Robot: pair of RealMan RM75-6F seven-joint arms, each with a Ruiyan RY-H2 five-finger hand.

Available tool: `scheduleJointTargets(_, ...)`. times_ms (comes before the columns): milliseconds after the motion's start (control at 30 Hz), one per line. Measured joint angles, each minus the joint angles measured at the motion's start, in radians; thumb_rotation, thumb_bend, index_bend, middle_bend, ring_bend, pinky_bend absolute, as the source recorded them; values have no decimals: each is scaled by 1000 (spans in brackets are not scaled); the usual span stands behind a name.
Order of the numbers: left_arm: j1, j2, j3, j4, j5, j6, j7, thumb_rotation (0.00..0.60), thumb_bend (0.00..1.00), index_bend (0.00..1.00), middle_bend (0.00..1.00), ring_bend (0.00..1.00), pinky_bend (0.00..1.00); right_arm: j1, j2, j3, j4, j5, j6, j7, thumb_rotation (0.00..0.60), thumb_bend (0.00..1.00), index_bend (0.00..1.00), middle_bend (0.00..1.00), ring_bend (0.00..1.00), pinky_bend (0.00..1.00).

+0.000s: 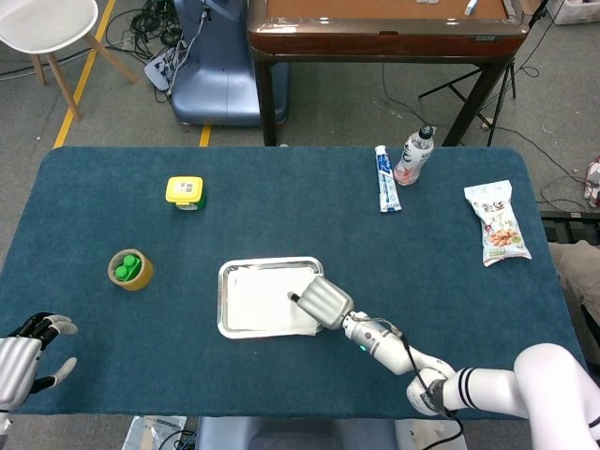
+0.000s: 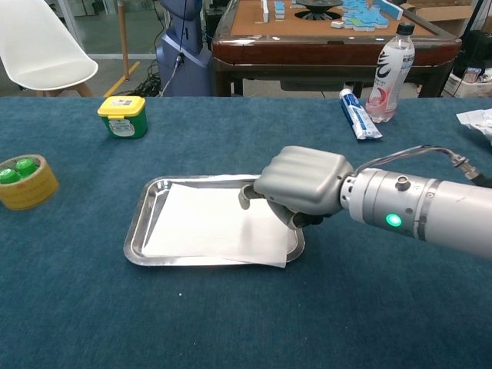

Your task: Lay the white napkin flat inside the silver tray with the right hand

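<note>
Now the white napkin (image 2: 215, 227) lies spread inside the silver tray (image 2: 137, 231), which stands near the middle of the table (image 1: 281, 216), a little toward the front edge. The napkin covers most of the tray floor. Its front right corner goes over the tray rim and hangs a little onto the blue cloth.

The right hand (image 2: 301, 183) is above the right end of the tray, with its back turned up and the fingers curled under. One fingertip (image 2: 244, 198) points down at the right part of the napkin; I cannot tell if it touches the napkin or is only just above it. Nothing is seen held in this hand. In the head view the same hand (image 1: 322, 301) is at the front right corner of the tray.

The left hand (image 1: 23, 361) is at the front left corner of the table, well apart from the tray, with its fingers spread and holding nothing.

A roll of tape (image 2: 24, 181) with green things in it sits near the left edge. A yellow and green box (image 2: 123, 116) stands toward the far left. Near the far edge, at the right, a toothpaste tube (image 2: 359, 114) lies just beside a water bottle (image 2: 390, 71). A snack bag (image 1: 498, 224) lies near the right edge.
</note>
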Motion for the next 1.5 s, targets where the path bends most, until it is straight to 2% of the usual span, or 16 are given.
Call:
scheduleJointTargets(633, -3, -3, 1, 1, -4, -9, 5, 600, 226, 408, 349, 232, 482, -33, 9, -36, 25, -34, 1, 52, 600, 1000, 276, 1000, 919, 1000)
scheduleJointTargets(1500, 0, 0, 0, -1, -2, -1, 1, 600, 225, 408, 349, 232, 482, -33, -39, -5, 109, -10, -21, 57, 600, 1000, 283, 1000, 919, 1000)
